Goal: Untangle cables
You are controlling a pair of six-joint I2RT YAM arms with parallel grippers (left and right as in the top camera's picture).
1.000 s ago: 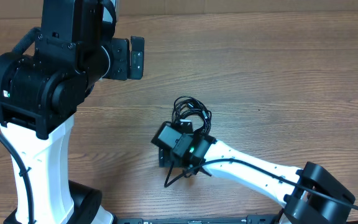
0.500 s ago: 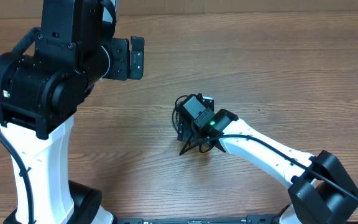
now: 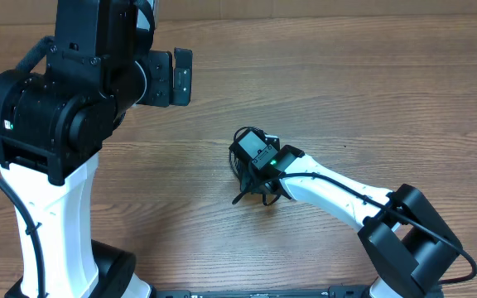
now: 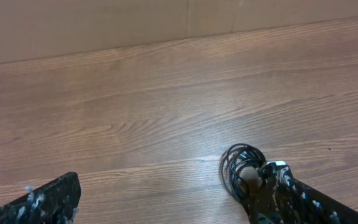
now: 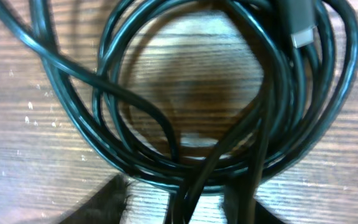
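Tool of the right arm (image 3: 253, 159) hangs directly over the cables (image 5: 104, 146), very near to them. Its wrist view is filled with strands and shows only blurred dark shapes at the lower edge, so I cannot tell if it is released or clenched on a strand. The cables lie as one small round coil on the surface (image 3: 346, 91), with several turns stacked together and two or three strands crossing the open middle. They are thin, smooth, glossy black cords and look springy, and a flat silver-tipped plug (image 5: 303, 31) rests on the rim of the coil. Under the coil the surface is matte brown wood grain with small pale specks. To do this step well, I judge it better to pinch one single strand or the plug end, not the whole bundle. Then draw it slowly outward from the coil, watching that the other turns do not tighten. The left tool (image 4: 173, 180) is released, its fingers (image 4: 42, 202) wide, well apart from the coil.
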